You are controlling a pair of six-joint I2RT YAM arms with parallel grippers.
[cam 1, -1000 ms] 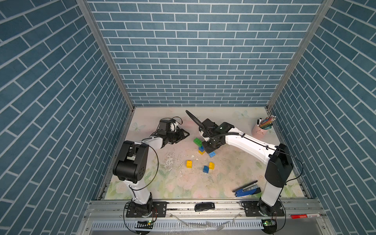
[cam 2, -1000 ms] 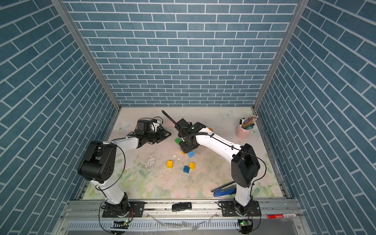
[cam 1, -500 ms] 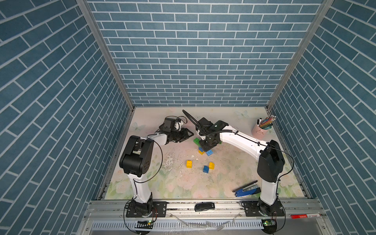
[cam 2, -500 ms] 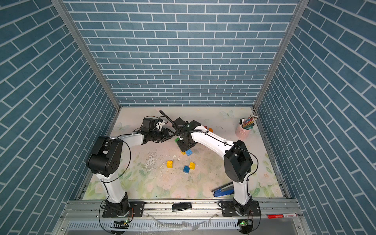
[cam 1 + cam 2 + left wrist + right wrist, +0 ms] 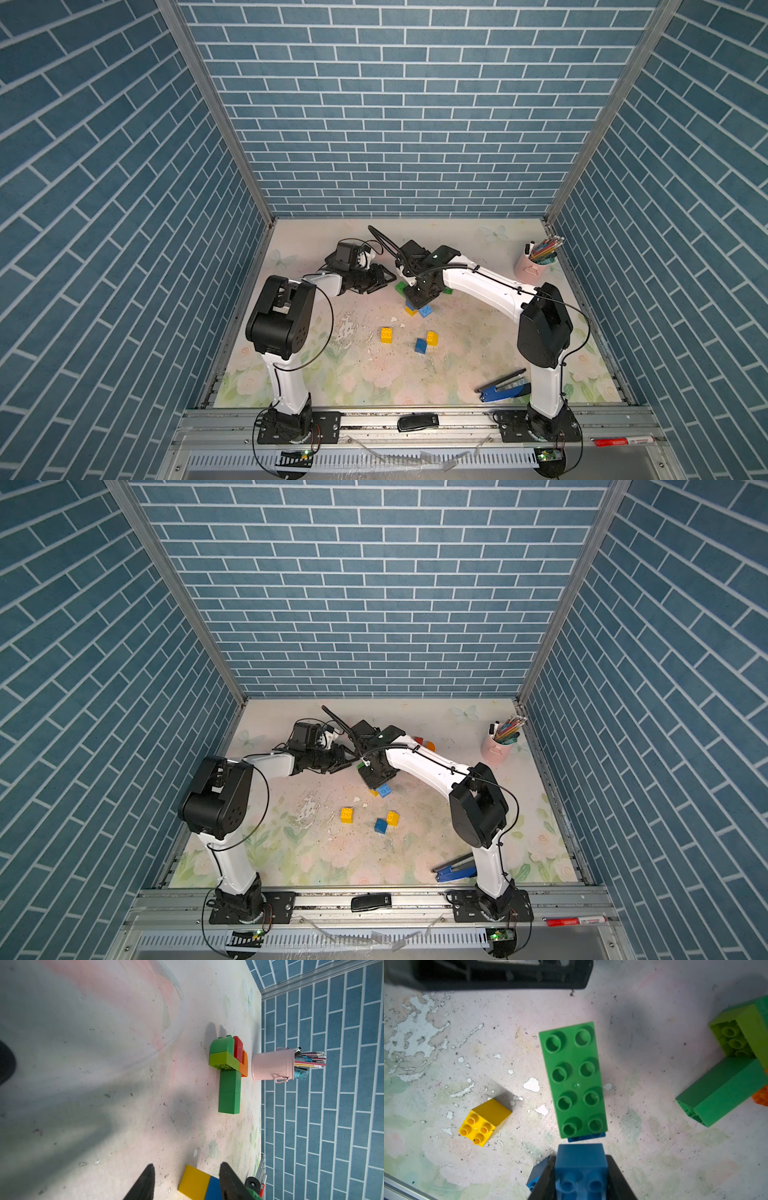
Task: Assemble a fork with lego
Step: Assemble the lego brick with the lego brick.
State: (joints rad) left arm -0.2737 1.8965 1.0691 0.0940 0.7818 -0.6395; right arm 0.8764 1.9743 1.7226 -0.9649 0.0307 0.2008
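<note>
My right gripper (image 5: 581, 1176) is shut on a blue lego brick (image 5: 580, 1167), studs toward the camera. Just beyond it a green eight-stud brick (image 5: 574, 1079) rests on a blue brick whose edge peeks out. In both top views this gripper (image 5: 419, 297) (image 5: 376, 780) hangs over a yellow-and-blue pair (image 5: 417, 311). My left gripper (image 5: 187, 1180) is open, fingers either side of that yellow-and-blue pair (image 5: 195, 1182), not clamping it. A joined piece of green, lime, red and orange bricks (image 5: 229, 1076) lies further off.
Loose yellow (image 5: 386, 335), blue (image 5: 421, 345) and yellow (image 5: 432, 338) bricks lie mid-table. A pink cup of pens (image 5: 530, 270) stands at the back right. A blue stapler (image 5: 505, 388) lies by the right arm's base. A black device (image 5: 417, 423) sits on the front rail.
My left gripper has moved right, closer to the right gripper and the brick stack, its jaws narrowing slightly. The right gripper shifted a little left, still holding the blue brick.
</note>
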